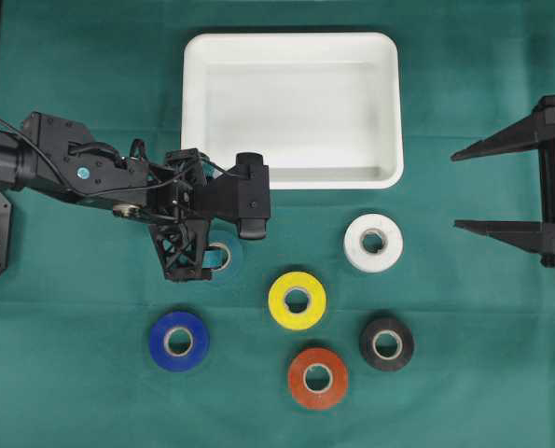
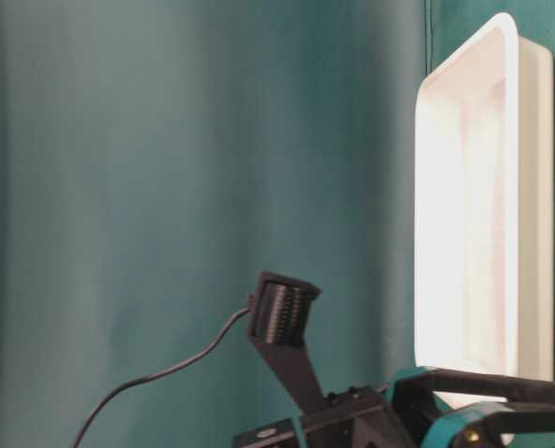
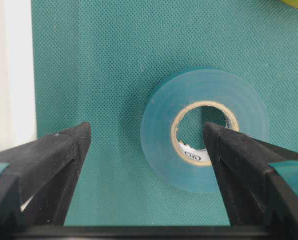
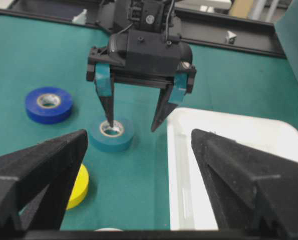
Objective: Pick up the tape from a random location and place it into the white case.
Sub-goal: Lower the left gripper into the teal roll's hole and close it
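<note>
- Nearest the bottom edge of the overhead view lies an orange-red tape roll (image 1: 317,378), flat on the green cloth (image 1: 90,392), with a black roll (image 1: 386,343) up to its right and a blue roll (image 1: 179,341) well off to its left.
- A little further in sits a yellow roll (image 1: 297,300), and beyond it to the right a white roll (image 1: 373,243). All of these lie apart from one another.
- The teal tape roll (image 3: 204,130) lies flat on the cloth just short of the white case, mostly hidden from overhead by the left gripper (image 4: 132,125).
- That left gripper points down over the teal roll with its fingers spread wide. In the right wrist view one fingertip (image 4: 108,122) stands at the roll's core hole and the other is out past the roll's edge, close to the case rim. Nothing is gripped.
- The right gripper (image 1: 459,189) waits at the right edge of the cloth, fingers wide apart, holding nothing.
- Farthest back lies the white case (image 1: 292,177), with no tape in it.
</note>
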Controlling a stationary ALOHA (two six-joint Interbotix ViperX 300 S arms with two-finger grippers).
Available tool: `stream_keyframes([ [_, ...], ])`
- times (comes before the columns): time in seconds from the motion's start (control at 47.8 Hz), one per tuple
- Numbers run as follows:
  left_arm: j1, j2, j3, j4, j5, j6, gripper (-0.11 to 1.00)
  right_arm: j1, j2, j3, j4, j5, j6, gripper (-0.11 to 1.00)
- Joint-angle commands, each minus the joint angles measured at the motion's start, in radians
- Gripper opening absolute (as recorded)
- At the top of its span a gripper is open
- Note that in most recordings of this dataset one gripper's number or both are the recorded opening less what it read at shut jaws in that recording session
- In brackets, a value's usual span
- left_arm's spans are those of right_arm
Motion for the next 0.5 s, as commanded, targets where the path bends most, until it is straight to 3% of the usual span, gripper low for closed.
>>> stream_keyframes([
  [0.0,-0.005,0.003,-0.006,0.002,-0.014,-0.002,0.98,-0.002,0.006,-0.023,-0.002,0.000,-0.002,0.90],
  [0.481,-0.005,0.055,0.006,0.002,-0.052,-0.002,0.97,-0.002,0.008,-0.023,-0.002,0.002,-0.003,0.90],
])
